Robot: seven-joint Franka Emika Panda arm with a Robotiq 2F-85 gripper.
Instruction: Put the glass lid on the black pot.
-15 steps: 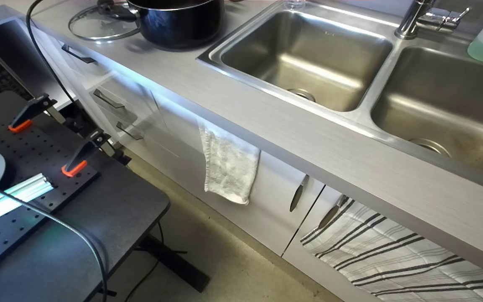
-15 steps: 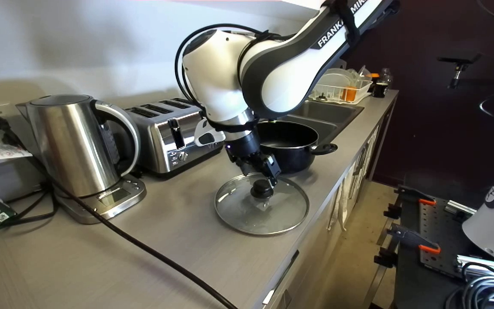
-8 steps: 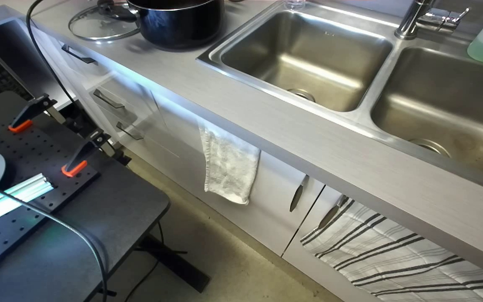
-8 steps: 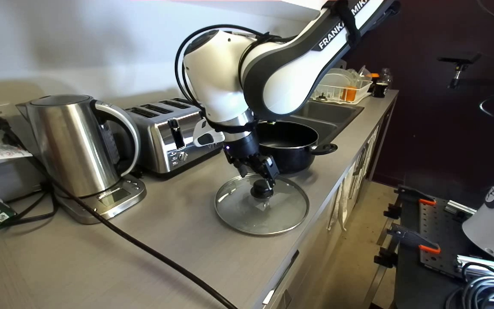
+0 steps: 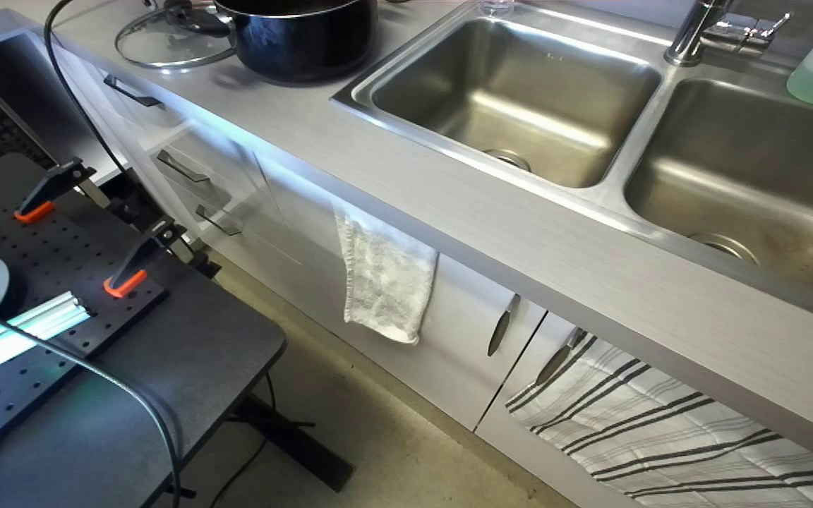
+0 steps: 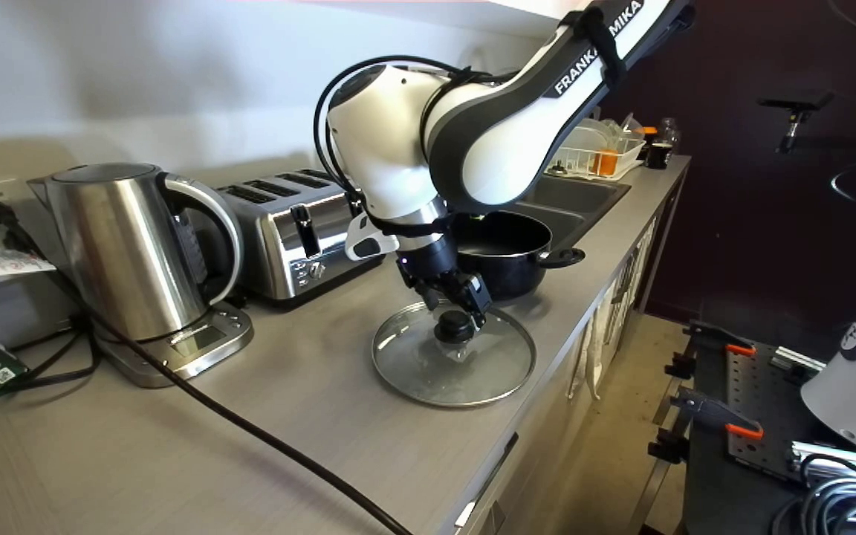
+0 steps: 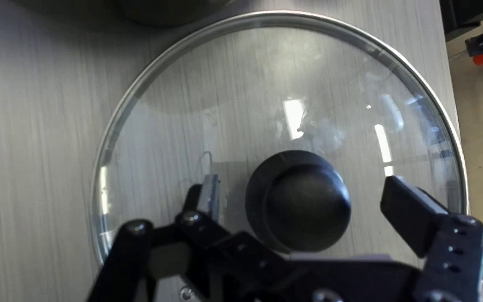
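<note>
You have the gripper [image 7: 302, 197] spread wide over the glass lid [image 7: 262, 126], its fingers [image 7: 411, 218] at nine and three o'clock of the black knob [image 7: 306, 205] in the wrist view, with a gap showing on each side. How far down beside the knob the fingertips reach, you can hardly judge. The lid lies flat on the counter [image 6: 287, 386], near the edge. In an exterior view, the black pot [image 6: 511, 276] stands just beside it at one o'clock.
</note>
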